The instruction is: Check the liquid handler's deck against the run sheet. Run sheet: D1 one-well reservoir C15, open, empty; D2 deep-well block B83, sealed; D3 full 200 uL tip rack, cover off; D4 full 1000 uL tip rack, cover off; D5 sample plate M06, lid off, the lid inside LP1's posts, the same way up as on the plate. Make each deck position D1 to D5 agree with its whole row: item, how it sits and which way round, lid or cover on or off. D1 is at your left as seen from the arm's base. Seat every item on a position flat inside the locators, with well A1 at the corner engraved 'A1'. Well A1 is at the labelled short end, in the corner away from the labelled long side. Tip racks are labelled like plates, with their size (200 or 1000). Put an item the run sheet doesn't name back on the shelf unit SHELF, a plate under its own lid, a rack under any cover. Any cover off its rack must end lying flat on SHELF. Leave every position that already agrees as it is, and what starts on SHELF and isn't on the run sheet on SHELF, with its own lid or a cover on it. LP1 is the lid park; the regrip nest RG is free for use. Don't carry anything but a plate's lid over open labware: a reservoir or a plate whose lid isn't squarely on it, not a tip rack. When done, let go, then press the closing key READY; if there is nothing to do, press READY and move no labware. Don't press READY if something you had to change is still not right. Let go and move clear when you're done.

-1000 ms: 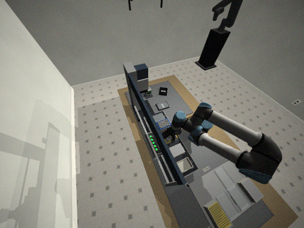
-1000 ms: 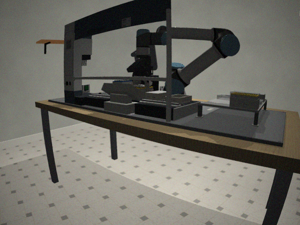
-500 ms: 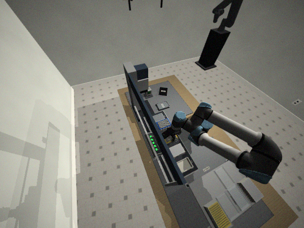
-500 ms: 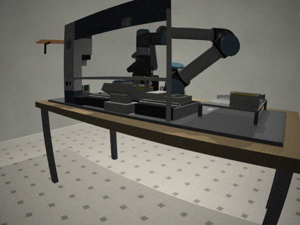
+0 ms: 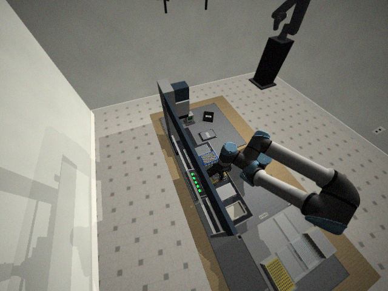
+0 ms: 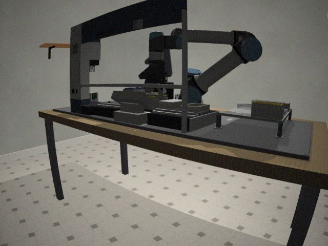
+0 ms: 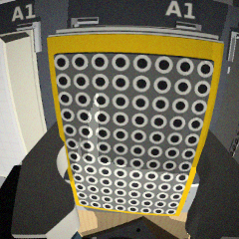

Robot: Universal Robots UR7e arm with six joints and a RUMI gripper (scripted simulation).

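My gripper [image 7: 132,121] is shut on a yellow-framed tip rack [image 7: 134,126] full of tips, with no cover on it. The dark fingers clasp its long sides. The rack hangs over the middle deck position, a little askew to the locators, with an engraved 'A1' [image 7: 179,9] just beyond its far right corner. I cannot tell if it touches the deck. In the top view the gripper [image 5: 219,175] and the rack [image 5: 216,179] are under the gantry bar. In the exterior view the rack [image 6: 156,96] is half hidden by the frame.
A white sealed block [image 5: 226,191] and an open reservoir [image 5: 236,210] stand to one side of the held rack. A blue-framed tip rack [image 5: 208,157] and a plate [image 5: 202,148] stand to the other. A lid [image 5: 207,134] lies beyond. The shelf holds another yellow rack [image 5: 279,274] and clear covers [image 5: 305,250].
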